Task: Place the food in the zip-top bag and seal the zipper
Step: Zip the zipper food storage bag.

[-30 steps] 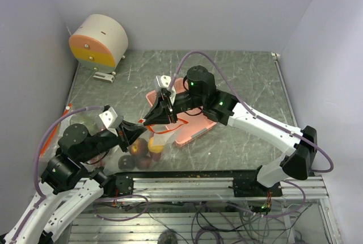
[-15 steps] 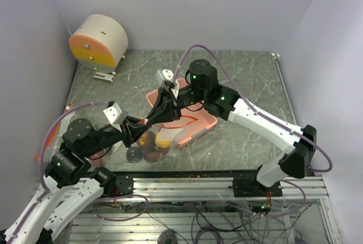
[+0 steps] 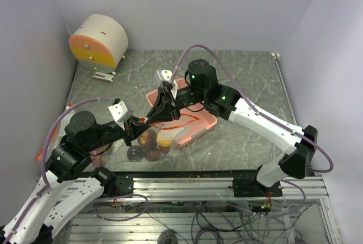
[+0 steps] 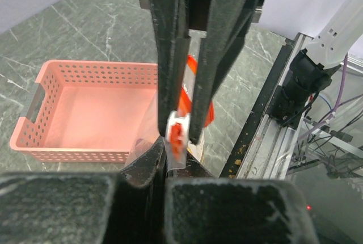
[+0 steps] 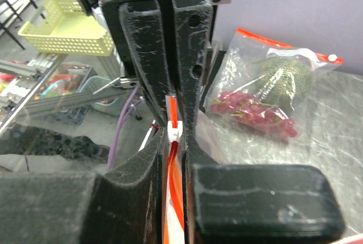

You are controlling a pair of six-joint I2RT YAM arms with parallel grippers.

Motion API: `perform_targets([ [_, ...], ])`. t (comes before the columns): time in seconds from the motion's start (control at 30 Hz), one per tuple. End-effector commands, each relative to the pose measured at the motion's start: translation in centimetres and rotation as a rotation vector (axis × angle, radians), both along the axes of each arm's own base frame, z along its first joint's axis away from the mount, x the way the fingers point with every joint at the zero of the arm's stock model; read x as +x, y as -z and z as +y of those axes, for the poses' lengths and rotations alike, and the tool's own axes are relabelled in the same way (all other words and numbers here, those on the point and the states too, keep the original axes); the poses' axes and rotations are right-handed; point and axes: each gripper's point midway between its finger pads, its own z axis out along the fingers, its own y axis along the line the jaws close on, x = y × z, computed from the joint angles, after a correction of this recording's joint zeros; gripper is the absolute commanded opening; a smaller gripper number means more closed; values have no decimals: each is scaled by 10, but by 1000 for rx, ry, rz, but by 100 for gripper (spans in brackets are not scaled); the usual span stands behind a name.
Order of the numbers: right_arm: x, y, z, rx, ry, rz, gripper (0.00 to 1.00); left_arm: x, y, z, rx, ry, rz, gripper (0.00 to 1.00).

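The clear zip-top bag (image 3: 152, 142) hangs between my two grippers above the table's front. It holds the food (image 3: 151, 154): dark purple round pieces and an orange-yellow fruit (image 3: 164, 141). My left gripper (image 3: 138, 125) is shut on the bag's corner (image 4: 168, 163). My right gripper (image 3: 148, 120) faces it, almost touching, and is shut on the white slider (image 5: 175, 131) of the orange-red zipper (image 5: 175, 210). The slider also shows in the left wrist view (image 4: 177, 133). The zipper strip (image 3: 184, 121) trails right over the basket.
A pink lattice basket (image 3: 198, 126) stands just right of the bag, with nothing in it in the left wrist view (image 4: 85, 113). A second clear bag with red grapes and a green piece (image 5: 266, 99) lies at the left. A round white and orange device (image 3: 99, 42) stands back left.
My left arm has swung a little forward and right, but its gripper has barely moved. The bag and its food have shifted right. The right gripper has barely moved.
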Motion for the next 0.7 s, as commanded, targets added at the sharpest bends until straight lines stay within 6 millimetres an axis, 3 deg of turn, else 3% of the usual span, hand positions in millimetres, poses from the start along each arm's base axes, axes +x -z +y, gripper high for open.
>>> perform_targets([
  [0.0,28,12,1,-68,147,-59,1,-20,-34,3,-49,68,-101,7],
  [0.1,37,12,-1,-83,190,-86,1,-21,-33,7,-44,49,-93,7],
  [0.23,34,11,-5,-94,169,-105,1,-16,-28,12,-32,-2,-69,7],
  [0.57,27,23,-17,-127,157,-132,3,-7,-41,34,-55,-147,-96,7],
  [0.67,31,17,-16,-106,190,-129,4,-9,-42,32,-65,-129,-104,7],
])
